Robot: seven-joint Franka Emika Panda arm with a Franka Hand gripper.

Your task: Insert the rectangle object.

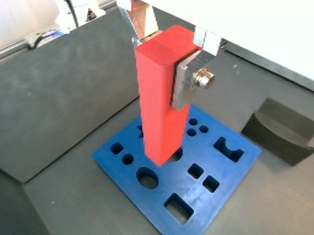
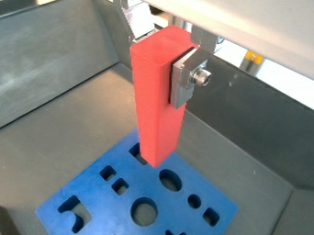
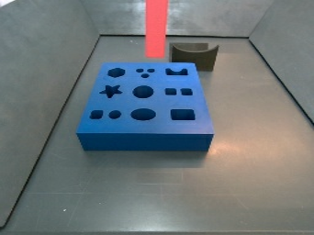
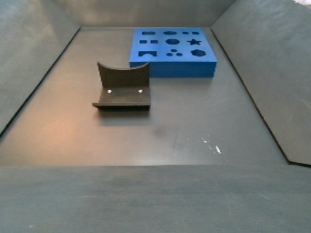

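Observation:
My gripper (image 1: 166, 60) is shut on the top of the rectangle object (image 1: 160, 110), a long bright red bar held upright; both wrist views show this (image 2: 163, 57). One silver finger plate (image 1: 190, 83) presses its side. The bar (image 2: 160, 110) hangs over the blue block with shaped holes (image 1: 185, 188), its lower end near one edge of the block (image 2: 110, 197). In a side view the bar (image 3: 157, 27) comes down from above, behind the block (image 3: 141, 128); the gripper is out of that view. Another side view shows only the block (image 4: 174, 50) and a dark curved piece.
A dark olive curved piece (image 3: 194, 55) stands on the floor beside the block, also seen in a wrist view (image 1: 282, 128) and a side view (image 4: 122, 86). Grey walls enclose the floor.

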